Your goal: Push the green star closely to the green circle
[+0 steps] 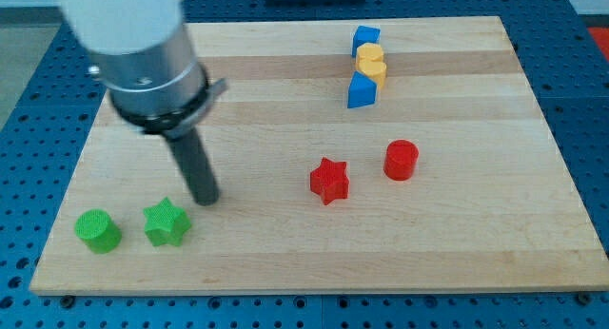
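Observation:
The green star [166, 222] lies near the board's bottom left. The green circle [98, 231] stands just to its left, with a small gap between them. My tip [205, 200] rests on the board just to the upper right of the green star, close to it; I cannot tell if it touches.
A red star [329, 181] and a red cylinder [401, 160] lie right of the middle. At the top, a blue block [365, 38], two yellow blocks [371, 61] and another blue block [361, 89] stand in a column. The wooden board [476, 243] ends near the bottom.

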Controlling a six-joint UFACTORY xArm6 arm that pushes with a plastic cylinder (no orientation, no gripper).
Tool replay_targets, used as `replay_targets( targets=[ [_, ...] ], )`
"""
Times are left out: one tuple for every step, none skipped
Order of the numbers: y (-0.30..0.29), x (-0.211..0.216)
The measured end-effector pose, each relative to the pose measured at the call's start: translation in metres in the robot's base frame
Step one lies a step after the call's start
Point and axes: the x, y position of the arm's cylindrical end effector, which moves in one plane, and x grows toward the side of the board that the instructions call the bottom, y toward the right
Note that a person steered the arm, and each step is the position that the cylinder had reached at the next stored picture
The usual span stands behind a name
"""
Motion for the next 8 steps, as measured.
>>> replay_targets(
  targets=[
    [0.048,0.007],
    [0.023,0.035],
    [-0.021,0.039],
    [-0.048,0.039],
    [-0.041,0.037],
    [-0.024,0.012],
    [-0.041,0.009],
    [-0.047,0.022]
  ],
)
